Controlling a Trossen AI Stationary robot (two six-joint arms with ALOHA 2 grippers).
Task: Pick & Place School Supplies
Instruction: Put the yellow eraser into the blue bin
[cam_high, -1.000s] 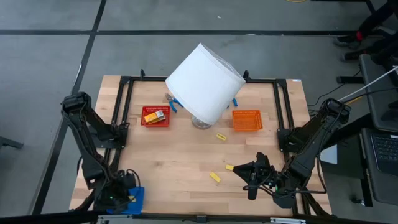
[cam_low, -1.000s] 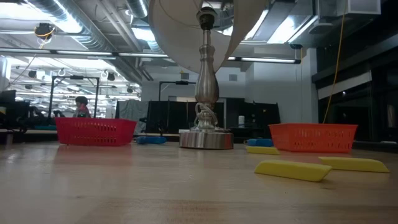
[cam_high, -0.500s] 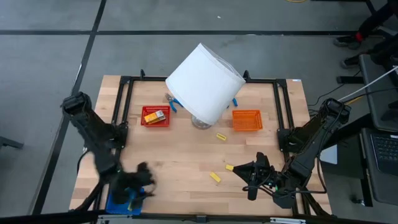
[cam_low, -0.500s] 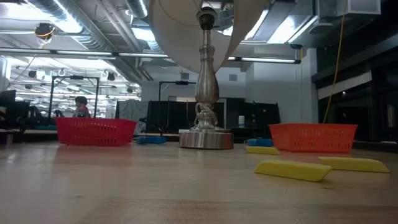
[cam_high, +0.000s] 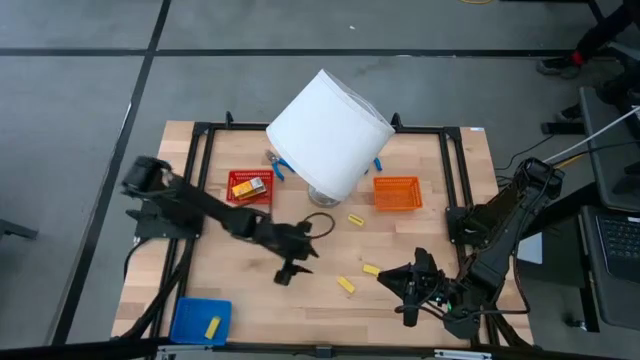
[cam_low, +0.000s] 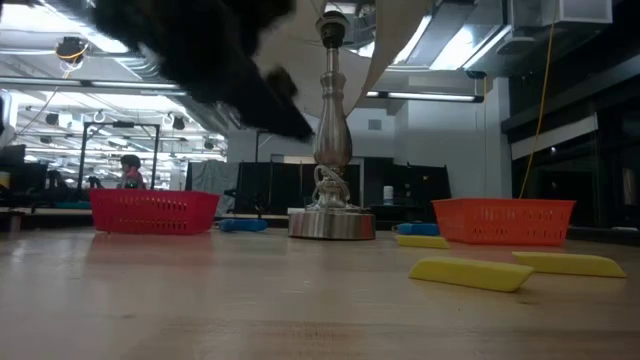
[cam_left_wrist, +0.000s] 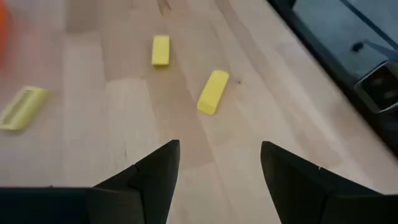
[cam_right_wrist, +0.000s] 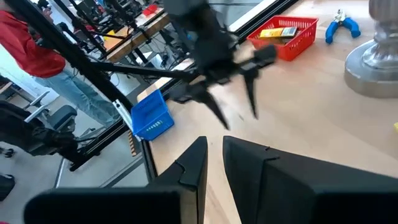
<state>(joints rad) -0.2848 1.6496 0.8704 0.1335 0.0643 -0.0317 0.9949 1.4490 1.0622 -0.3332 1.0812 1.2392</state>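
My left gripper (cam_high: 291, 264) hovers open over the middle of the table, holding nothing; it is a dark blur in the low view (cam_low: 225, 70). Its wrist view shows two plain yellow sticks (cam_left_wrist: 212, 91) (cam_left_wrist: 160, 50) lying flat ahead of the fingers and a third (cam_left_wrist: 22, 107) off to one side. From above, these sticks (cam_high: 346, 285) (cam_high: 369, 268) (cam_high: 355, 219) lie on the wood. A further stick (cam_high: 212, 325) lies in the blue tray (cam_high: 188, 318). A yellow-orange packet (cam_high: 248, 185) sits in the red basket (cam_high: 262, 198). My right gripper (cam_high: 404, 289) waits shut near the right near corner.
A tilted lamp with a white shade (cam_high: 328, 130) and metal base (cam_low: 331, 222) stands at the far middle. The orange basket (cam_high: 397, 193) sits to its right. Blue-handled tools (cam_high: 278, 166) (cam_right_wrist: 342, 22) lie by the shade. A black frame (cam_high: 200, 180) rims the table. A person in red (cam_right_wrist: 25, 50) stands beyond.
My left gripper has swung fast from the blue tray at the near left corner, rightward and toward the far edge, to the middle of the table near the yellow sticks. The tray now shows in full, with a yellow stick lying in it.
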